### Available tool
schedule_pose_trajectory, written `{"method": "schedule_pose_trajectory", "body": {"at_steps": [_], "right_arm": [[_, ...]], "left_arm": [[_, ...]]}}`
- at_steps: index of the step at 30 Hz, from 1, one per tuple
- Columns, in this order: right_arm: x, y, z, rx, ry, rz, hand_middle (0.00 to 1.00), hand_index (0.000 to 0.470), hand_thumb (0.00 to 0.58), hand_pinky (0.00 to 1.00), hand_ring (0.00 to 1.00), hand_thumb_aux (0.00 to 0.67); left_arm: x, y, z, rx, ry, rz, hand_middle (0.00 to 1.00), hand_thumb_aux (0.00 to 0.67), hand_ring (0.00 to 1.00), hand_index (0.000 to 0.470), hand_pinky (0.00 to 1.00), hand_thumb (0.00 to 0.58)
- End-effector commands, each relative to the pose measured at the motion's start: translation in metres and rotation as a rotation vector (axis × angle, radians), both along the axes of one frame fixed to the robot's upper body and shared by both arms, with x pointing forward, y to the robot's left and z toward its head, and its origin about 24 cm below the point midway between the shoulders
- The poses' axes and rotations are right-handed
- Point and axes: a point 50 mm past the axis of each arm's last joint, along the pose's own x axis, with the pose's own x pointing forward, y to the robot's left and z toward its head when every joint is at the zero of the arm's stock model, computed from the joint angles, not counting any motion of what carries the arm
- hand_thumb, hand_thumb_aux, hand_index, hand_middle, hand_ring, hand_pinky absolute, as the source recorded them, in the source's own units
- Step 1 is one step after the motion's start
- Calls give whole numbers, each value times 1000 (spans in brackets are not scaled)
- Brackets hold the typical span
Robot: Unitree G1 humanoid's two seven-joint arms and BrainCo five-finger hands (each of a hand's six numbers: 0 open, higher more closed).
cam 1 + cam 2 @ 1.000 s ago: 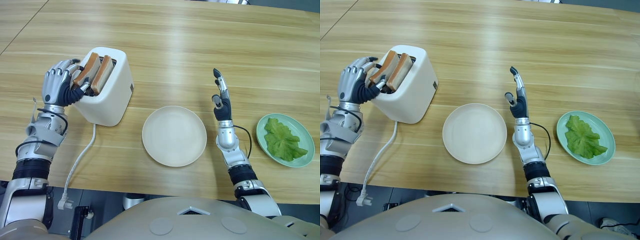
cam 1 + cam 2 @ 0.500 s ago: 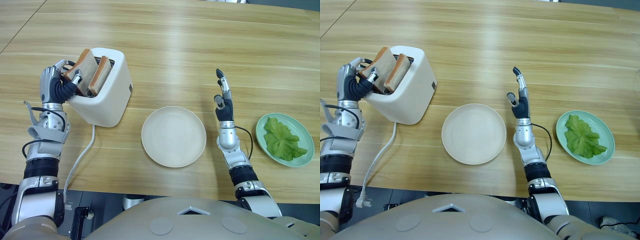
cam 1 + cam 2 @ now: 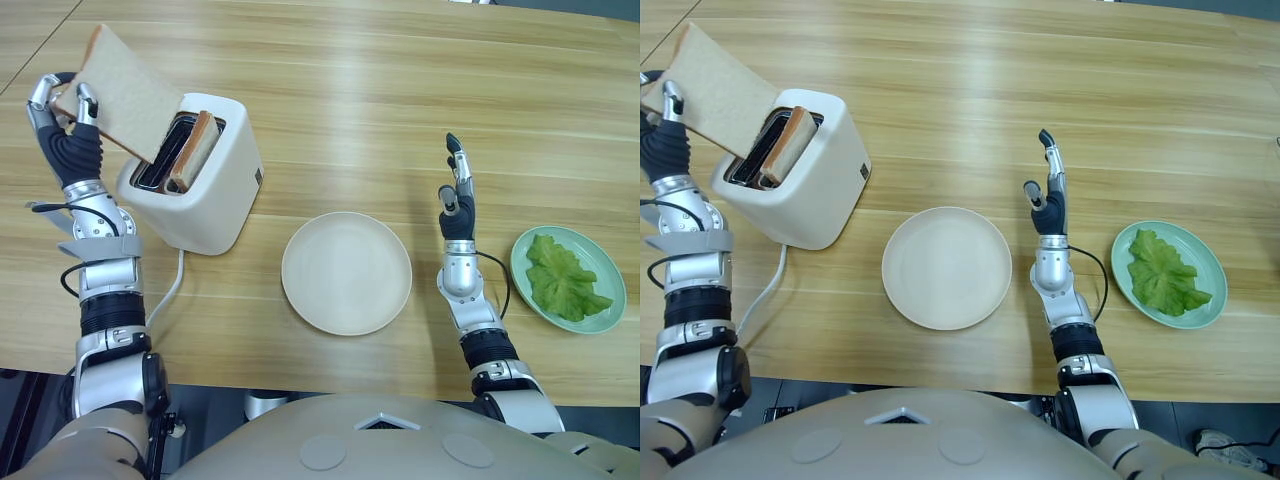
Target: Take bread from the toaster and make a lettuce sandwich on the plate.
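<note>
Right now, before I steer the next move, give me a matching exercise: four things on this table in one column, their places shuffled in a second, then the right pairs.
1 raised bread slice
2 other bread slice
3 lettuce
4 beige plate

A on the green dish
B in a slot of the toaster
C between toaster and right hand
D held by the left hand

Pairs: 1-D, 2-B, 3-A, 4-C.

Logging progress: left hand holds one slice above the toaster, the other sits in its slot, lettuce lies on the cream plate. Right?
No: the lettuce lies on the green plate at the right, not the cream plate; the left eye view shows it. The left hand, its slice and the slotted slice are as you say.
</note>
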Motion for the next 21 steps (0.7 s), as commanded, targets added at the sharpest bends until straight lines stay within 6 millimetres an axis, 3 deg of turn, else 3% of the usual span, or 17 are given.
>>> {"method": "schedule_pose_trajectory", "body": {"at_steps": [1,5,7,10,13,16,21], "right_arm": [[1,-6,-1,5,13,-35,0,0,0,0,0,0],[1,-6,0,9,12,-39,0,0,0,0,0,0],[1,-7,1,9,4,-40,0,0,0,0,0,0],[1,-12,8,10,-22,-50,0,0,0,0,0,0],[-3,-24,19,3,-65,-79,0,0,0,0,0,0],[-13,-43,30,-21,-107,-125,0,0,0,0,0,0],[-39,-77,43,-156,-134,-211,0,0,0,0,0,0]], "left_arm": [[-5,7,17,-131,-129,-1,1000,670,1000,460,1000,580],[-14,-1,34,-198,-238,-90,1000,670,1000,460,1000,580],[-17,-22,37,-192,-231,-260,1000,670,1000,460,1000,580],[-33,-75,34,-66,-147,-603,1000,670,1000,460,1000,580],[-60,-131,11,99,11,-920,1000,670,1000,460,1000,580],[-85,-168,-17,173,157,-1158,1000,670,1000,460,1000,580],[-97,-196,-66,232,427,-1313,1000,670,1000,460,1000,580]]}}
